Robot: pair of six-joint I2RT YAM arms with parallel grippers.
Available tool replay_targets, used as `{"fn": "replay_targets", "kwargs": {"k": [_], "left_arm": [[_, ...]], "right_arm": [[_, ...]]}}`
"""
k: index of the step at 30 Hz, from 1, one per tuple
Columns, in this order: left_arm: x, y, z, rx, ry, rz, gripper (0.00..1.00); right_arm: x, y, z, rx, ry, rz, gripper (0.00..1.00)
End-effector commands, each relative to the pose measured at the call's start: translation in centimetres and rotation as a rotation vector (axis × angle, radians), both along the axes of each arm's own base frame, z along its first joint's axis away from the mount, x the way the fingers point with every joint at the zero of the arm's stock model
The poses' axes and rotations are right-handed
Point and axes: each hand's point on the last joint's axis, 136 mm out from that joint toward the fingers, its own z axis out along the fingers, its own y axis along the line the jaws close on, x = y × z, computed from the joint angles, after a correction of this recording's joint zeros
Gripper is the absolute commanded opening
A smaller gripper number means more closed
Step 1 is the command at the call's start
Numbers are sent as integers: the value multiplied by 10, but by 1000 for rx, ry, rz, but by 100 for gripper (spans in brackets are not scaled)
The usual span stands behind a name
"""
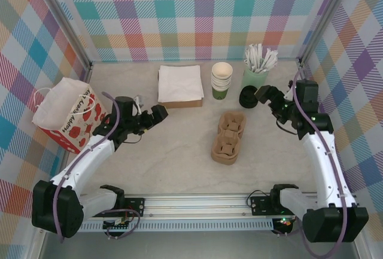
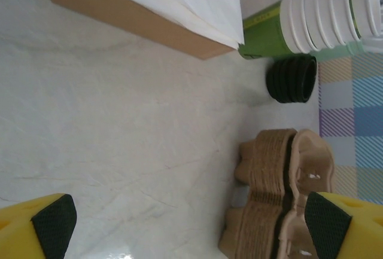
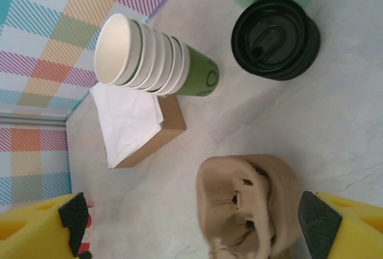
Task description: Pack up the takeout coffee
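We should take one cup off the cups (image 1: 221, 79) beside the lids (image 1: 248, 97), gently, as both grippers (image 1: 159, 113) (image 1: 264, 94) are wide apart, holding nothing.

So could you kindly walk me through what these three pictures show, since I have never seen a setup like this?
Two robot arms are bolted at a table's near edge. One picture looks down from above; the other two come from cameras on each wrist. The left end effector and right end effector are both open and hold nothing. On the table sit a stack of green cups, black lids, brown cardboard cup carriers, white napkins, a cup of white sticks and a gift bag.
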Motion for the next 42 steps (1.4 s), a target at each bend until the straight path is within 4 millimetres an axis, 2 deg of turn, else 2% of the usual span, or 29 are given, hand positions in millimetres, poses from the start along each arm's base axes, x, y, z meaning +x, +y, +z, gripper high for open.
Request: {"fn": "replay_targets", "kwargs": {"k": [1,9,13,17,24,29,37,42], "left_arm": [[-7,-19,5,-60,-2,-24,100],[-18,-53,3,-77,13,-87,100],[-26,-68,-6,-57,37,-128,100],[-30,-74,-14,-27,46,-135,100],[-32,-75,-21,18,52,-138,100],[-34,-69,-24,71,56,-133,100],[-34,-65,-24,99,54,-121,100],[-35,-62,-24,108,56,-115,100]], "right_arm": [[2,14,16,23,18,2,91],[41,48,25,-89,19,78,86],[62,63,19,-126,34,110,83],[83,75,11,-139,60,122,80],[124,82,-7,-240,96,134,74],[152,83,-25,-336,133,161,65],[177,99,-48,-337,196,221,51],[181,101,-54,-343,215,223,41]]}}
